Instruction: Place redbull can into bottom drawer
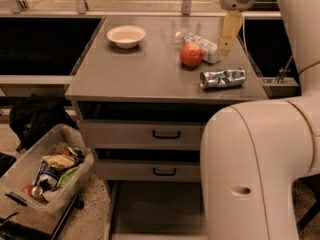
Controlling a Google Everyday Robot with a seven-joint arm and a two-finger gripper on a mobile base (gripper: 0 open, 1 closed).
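Observation:
The redbull can [223, 78] lies on its side on the cabinet top [135, 69], near the right front edge. My gripper [226, 48] hangs over the back right of the top, above and behind the can and just right of the clear bottle [200, 44]. It holds nothing that I can see. The bottom drawer [150, 209] is pulled open below the two upper drawers, and its grey floor shows. My arm's white body [250, 174] hides the drawer's right part.
A red apple [191, 55] sits next to the bottle, behind the can. A white bowl [126, 35] stands at the back left. A clear bin of trash [45, 176] and a black bag [35, 116] lie on the floor to the left.

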